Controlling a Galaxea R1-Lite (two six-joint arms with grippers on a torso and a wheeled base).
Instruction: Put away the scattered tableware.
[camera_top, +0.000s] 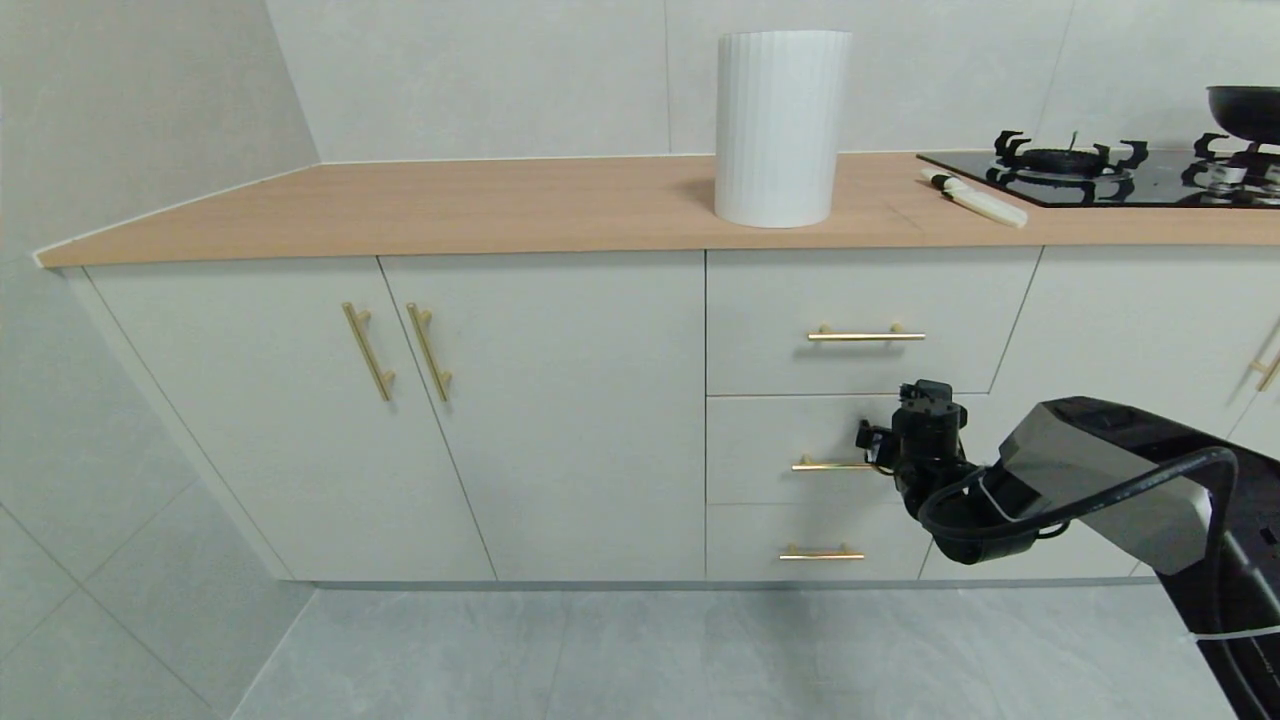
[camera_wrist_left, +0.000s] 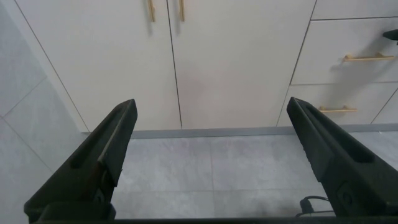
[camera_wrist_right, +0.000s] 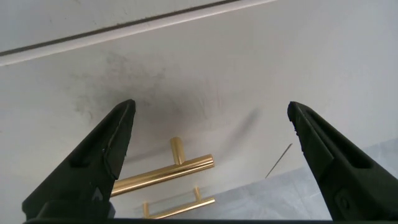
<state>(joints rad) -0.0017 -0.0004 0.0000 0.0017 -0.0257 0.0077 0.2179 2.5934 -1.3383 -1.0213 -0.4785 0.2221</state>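
Right claw (camera_wrist_right: 211, 155): released, fingers (camera_wrist_right: 106, 162) spread wide, held close before the front of the middle drawer (camera_top: 780, 440). The drawer's brass handle (camera_wrist_right: 165, 175) shows between the fingers, apart from both.
Left claw (camera_wrist_left: 211, 155): released, fingers wide apart, low over the grey floor (camera_wrist_left: 211, 186), facing the cabinet doors (camera_wrist_left: 174, 62).
Utensil (camera_top: 975, 198), pale with a dark end: lies flat on the wooden countertop (camera_top: 450, 205), just beside the hob (camera_top: 1110, 180).
White ribbed canister (camera_top: 777, 127): upright on the countertop, above the drawer stack, near the utensil.
Dark pan (camera_top: 1245, 108): on the hob's right burner.
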